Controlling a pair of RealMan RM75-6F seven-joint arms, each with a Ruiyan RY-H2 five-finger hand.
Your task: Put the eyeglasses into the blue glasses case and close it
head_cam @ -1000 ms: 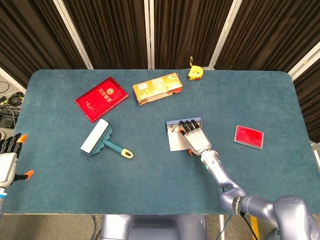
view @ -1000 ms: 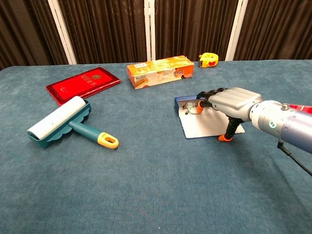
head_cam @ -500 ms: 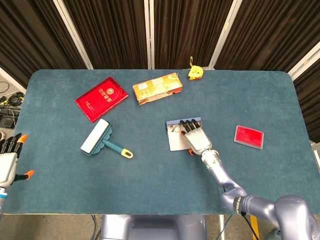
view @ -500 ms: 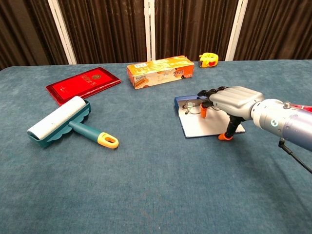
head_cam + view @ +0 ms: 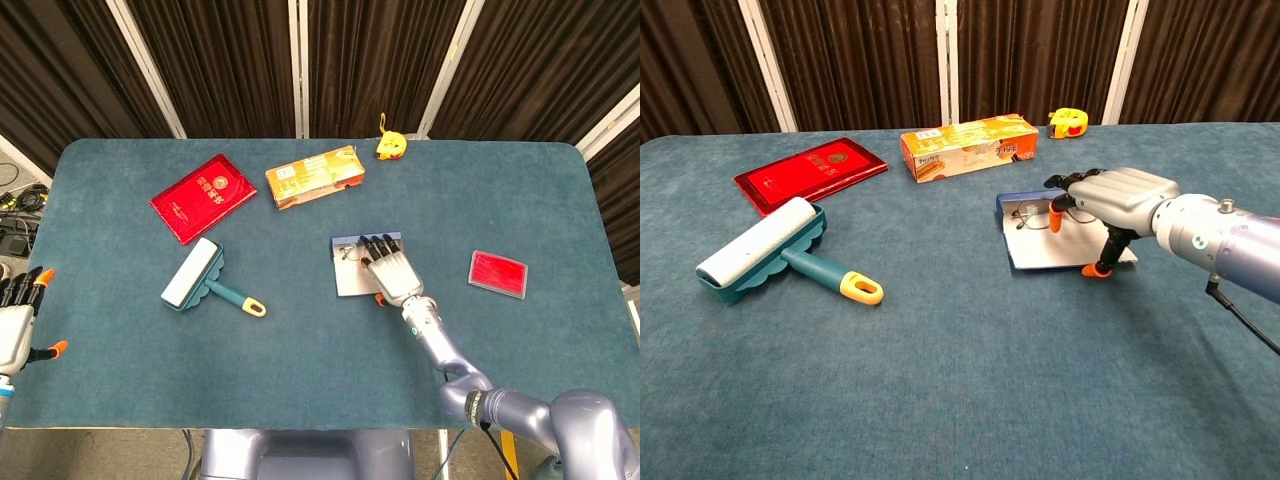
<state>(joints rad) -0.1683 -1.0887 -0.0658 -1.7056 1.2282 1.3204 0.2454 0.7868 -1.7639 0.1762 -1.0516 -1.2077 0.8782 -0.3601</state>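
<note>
Right hand: fingers spread, palm down over the open blue glasses case, gripping nothing.
Eyeglasses: inside the case, far end, under the fingertips.
Left hand: open, bench's near left edge.

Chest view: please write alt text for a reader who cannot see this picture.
The right hand hangs over an open blue glasses case on a blue table, fingertips by the eyeglasses lying in it. Behind the case are an orange box and a yellow tape measure; to the left lie a red booklet and a lint roller.
</note>
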